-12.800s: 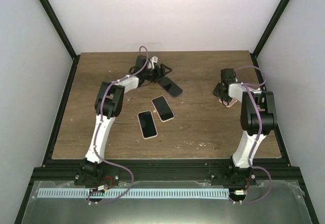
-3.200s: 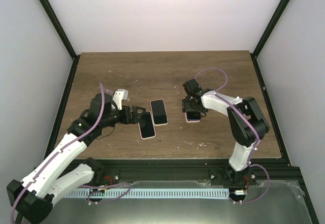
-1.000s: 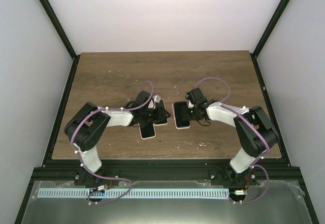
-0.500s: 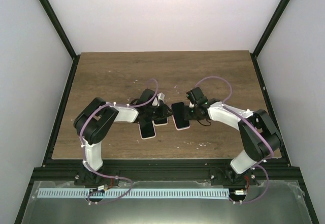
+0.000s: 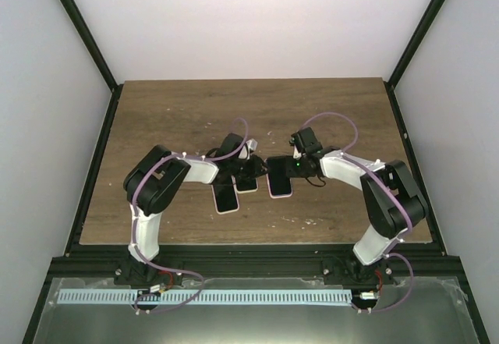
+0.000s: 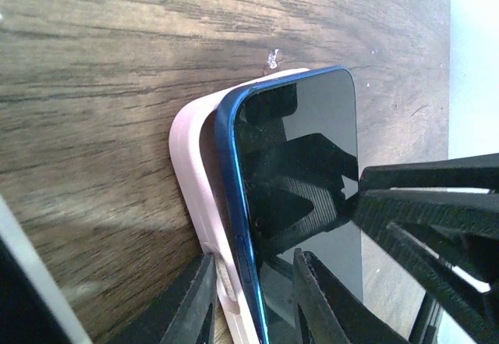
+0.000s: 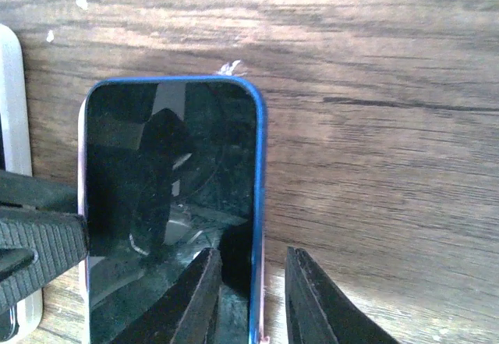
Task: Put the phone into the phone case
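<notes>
Moved: the left gripper (image 6: pixel 251 301) has crossed, over the last few seconds, from left of the two spare phones to the phone (image 5: pixel 277 179). The right gripper (image 7: pixel 253 297) has closed in from the other side. Both now meet at this one item, so the seating step looks under way.

Spare phones: the near one (image 5: pixel 226 198) lies flat on the table (image 5: pixel 156 125), apart from both grippers. The second sits mostly under the left gripper, its outline unclear.

Left gripper: fingers narrowly parted, straddling the phone's long edge and the case (image 6: pixel 193 164) wall. Whether it pinches or merely pushes cannot be told.

Phone: blue-edged, screen up, mid-table, lying on the pink case but not seated. The edge facing the left gripper stands proud of the case wall, at a tilt. Judged: that edge wants pressing down.

Right gripper: fingers narrowly parted across the opposite long edge. Clamped or only bearing on it, cannot tell.

Hidden: the near end of phone and case is cut off in both wrist views. From the right wrist the case shows only as a pink sliver. The overhead view is too small to show the fit.
</notes>
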